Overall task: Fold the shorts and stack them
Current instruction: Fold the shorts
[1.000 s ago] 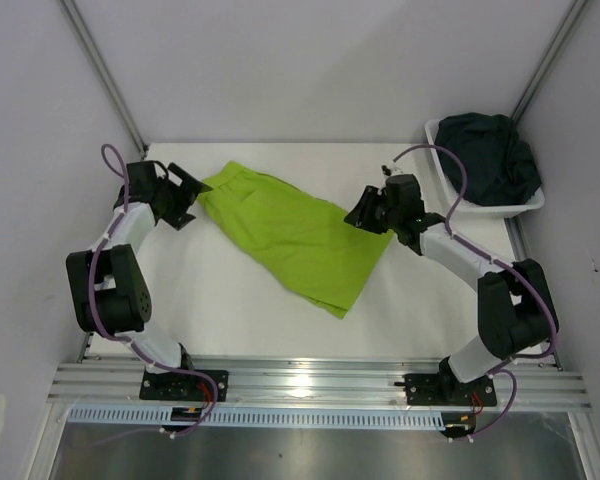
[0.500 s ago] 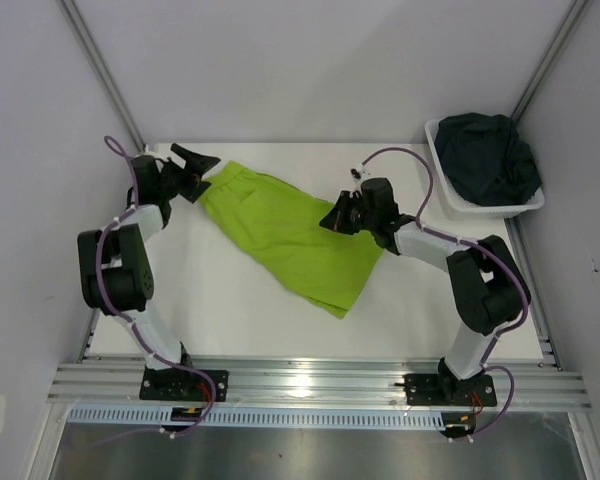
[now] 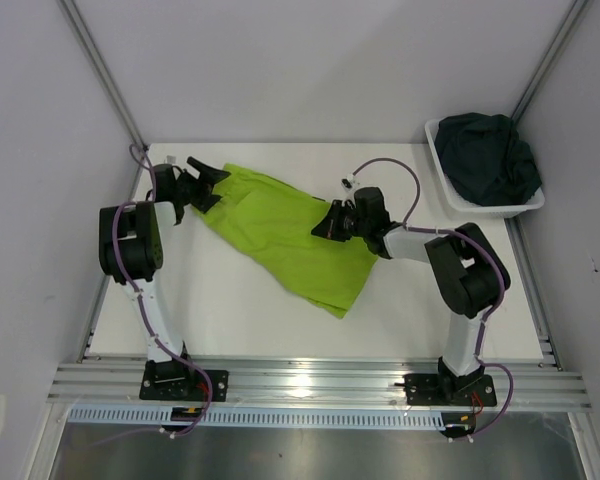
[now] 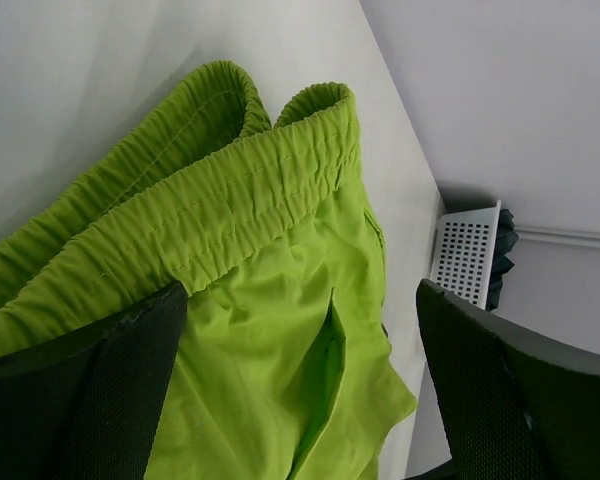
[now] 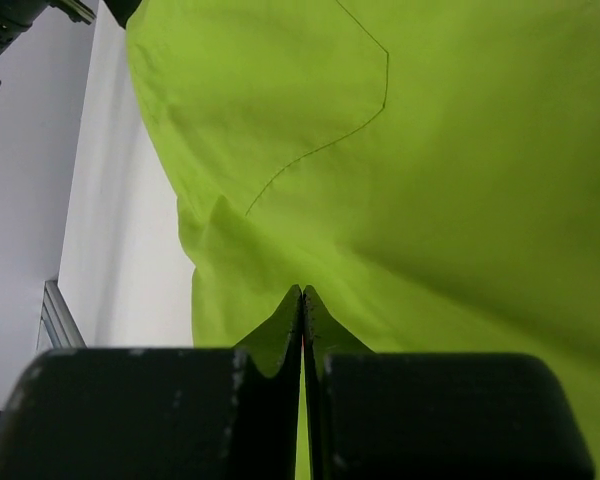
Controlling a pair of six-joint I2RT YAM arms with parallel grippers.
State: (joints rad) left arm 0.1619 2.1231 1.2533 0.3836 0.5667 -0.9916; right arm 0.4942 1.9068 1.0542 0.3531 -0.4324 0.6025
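The lime green shorts (image 3: 285, 235) lie spread out slantwise on the white table, waistband at the far left. My left gripper (image 3: 208, 183) is open at the waistband. In the left wrist view (image 4: 300, 390) its fingers (image 4: 80, 400) straddle the green cloth (image 4: 280, 250) without closing on it. My right gripper (image 3: 325, 222) is shut and lies over the shorts' right part. In the right wrist view (image 5: 302, 295) its tips touch above the green fabric (image 5: 430, 150). The dark navy-teal shorts (image 3: 490, 155) sit bunched in the basket.
The white mesh basket (image 3: 480, 208) stands at the far right corner of the table (image 3: 230, 310); it also shows in the left wrist view (image 4: 465, 255). Grey walls enclose the table on three sides. The aluminium rail (image 3: 310, 380) runs along the near edge.
My left gripper has moved right, onto the waistband. My right gripper has moved left from the shorts' right edge to over the cloth. The shorts' right corner has stayed in about the same place.
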